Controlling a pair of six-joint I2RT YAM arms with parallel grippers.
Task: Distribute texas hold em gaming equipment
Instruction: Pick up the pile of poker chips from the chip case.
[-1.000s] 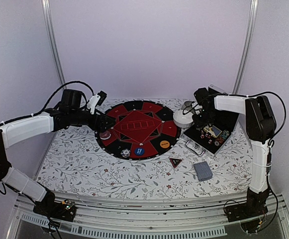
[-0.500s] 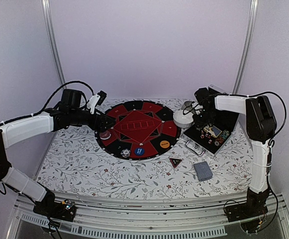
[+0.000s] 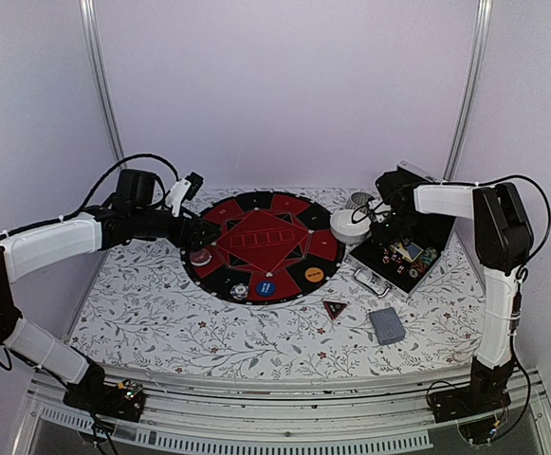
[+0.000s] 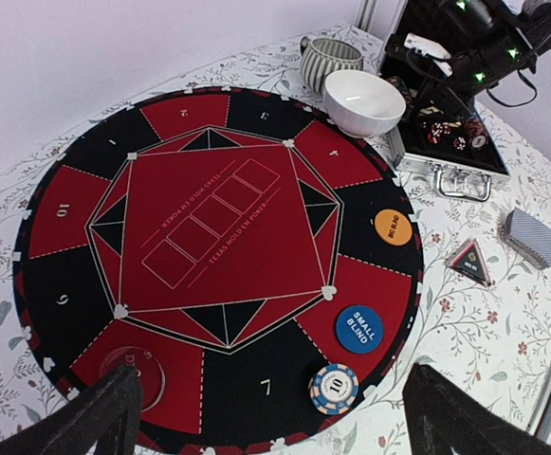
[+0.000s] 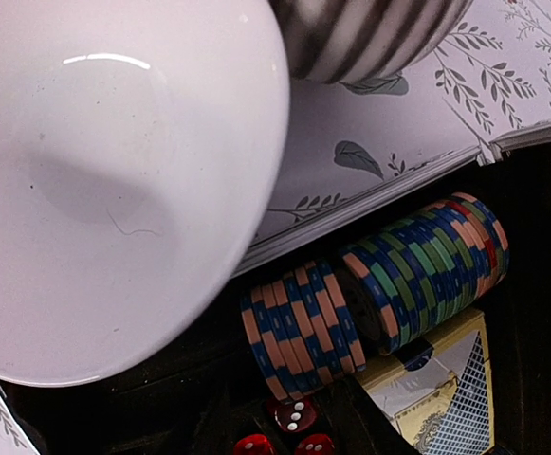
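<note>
My left arm (image 3: 52, 245) and right arm (image 3: 441, 199) wear white shells between black joints, with black cables (image 3: 142, 159) looping behind each wrist. My 2 left fingers (image 4: 90, 427) are matte black wedges. Small green lights (image 4: 481, 76) dot my right wrist.

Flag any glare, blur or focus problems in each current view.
Top external: even, soft light; contents of the case too small to read. Left wrist: mat sharp, fingers of the left gripper dark, blurred at the bottom corners. Right wrist: white bowl close, soft, with a glare streak; poker chips sharper.
</note>
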